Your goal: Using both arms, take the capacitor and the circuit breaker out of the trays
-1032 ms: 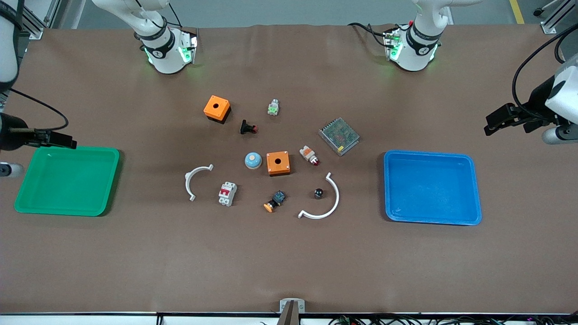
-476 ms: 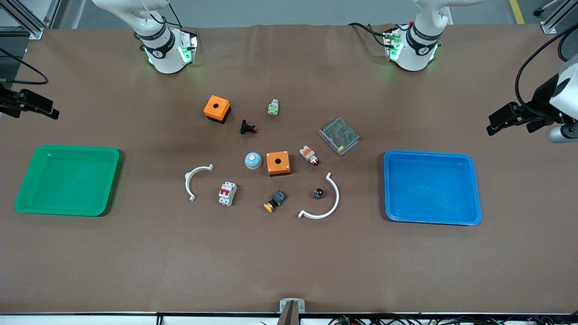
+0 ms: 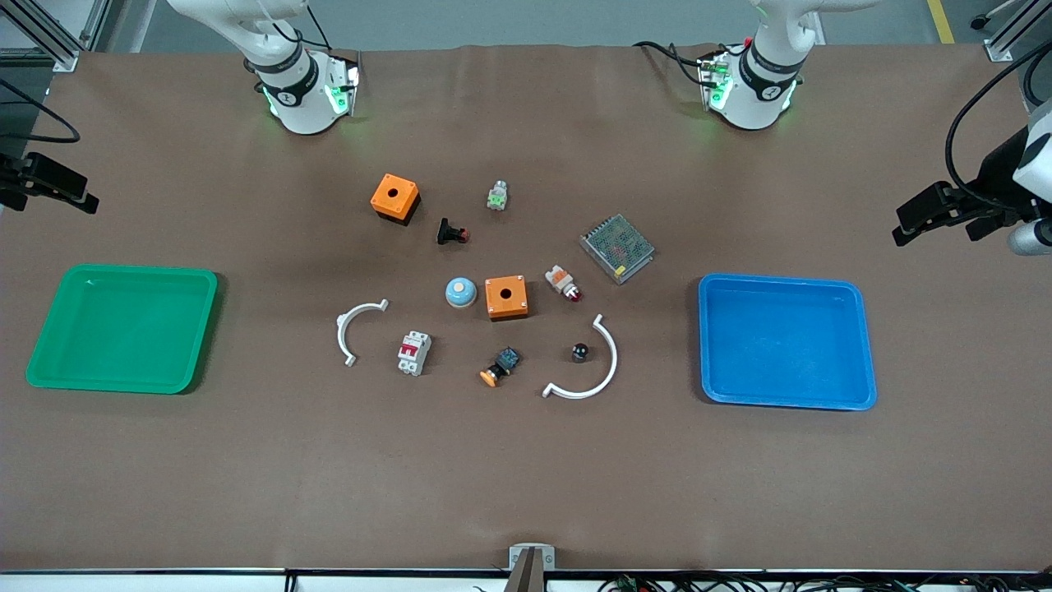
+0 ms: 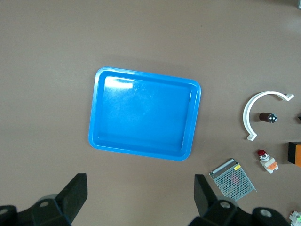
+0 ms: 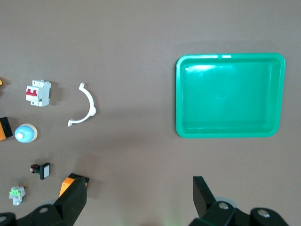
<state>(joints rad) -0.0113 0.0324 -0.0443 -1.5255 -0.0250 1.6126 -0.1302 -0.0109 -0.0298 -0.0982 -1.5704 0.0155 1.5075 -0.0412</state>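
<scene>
The capacitor [image 3: 580, 352], a tiny black cylinder with a shiny end, lies inside the curve of a white arc [image 3: 593, 370]; it also shows in the left wrist view [image 4: 268, 117]. The breaker [image 3: 414, 353], a white block with red levers, stands beside a smaller white arc [image 3: 352, 329]; it shows in the right wrist view [image 5: 37, 92] too. My left gripper [image 3: 937, 215] is open and empty, high over bare table at the left arm's end, by the blue tray [image 3: 785, 341]. My right gripper [image 3: 49, 185] is open and empty, over bare table by the green tray [image 3: 123, 329].
Mid-table lie two orange boxes [image 3: 505, 297] [image 3: 394, 197], a blue dome [image 3: 461, 292], a mesh power supply [image 3: 617, 247], a white-orange red-lamp part [image 3: 563, 283], an orange-capped push-button [image 3: 499, 367], a red-tipped black button [image 3: 450, 233] and a green-white part [image 3: 496, 196].
My right gripper has moved off the green tray's edge toward the robot bases. My left gripper has drifted slightly toward the table's end. The objects have not moved.
</scene>
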